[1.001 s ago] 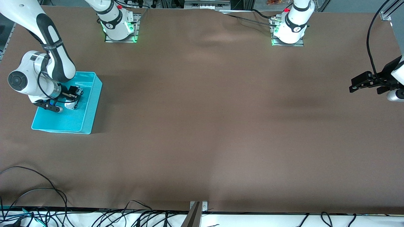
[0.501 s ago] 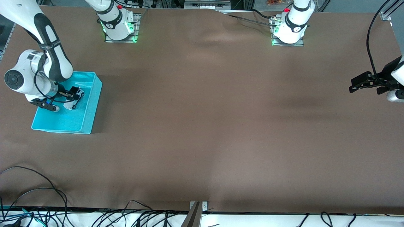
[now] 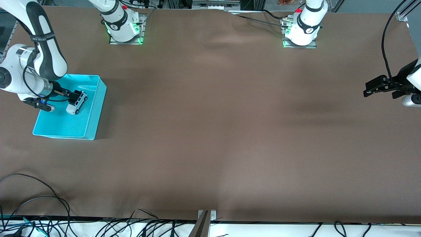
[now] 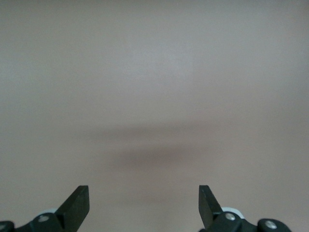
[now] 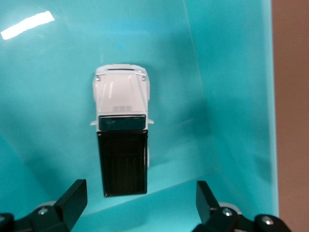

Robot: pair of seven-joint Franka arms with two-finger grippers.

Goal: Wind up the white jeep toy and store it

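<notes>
Right wrist view shows the jeep [image 5: 121,130] lying in the bin [image 5: 231,96], the right hand [image 5: 140,203] spread apart above it, holding nothing. Storing looks done; next, the arm should lift clear. The left hand [image 4: 144,208], apart, waits over the bare surface [image 3: 230,131].

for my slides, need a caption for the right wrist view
White jeep toy lying in the cyan bin, right gripper open above it.

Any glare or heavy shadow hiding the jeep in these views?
Right wrist view: a bright glare patch on the cyan bin floor, clear of the white jeep toy, which shows sharp. Front view: the right gripper partly covers the toy. Left wrist view: only a soft shadow on the brown table.
</notes>
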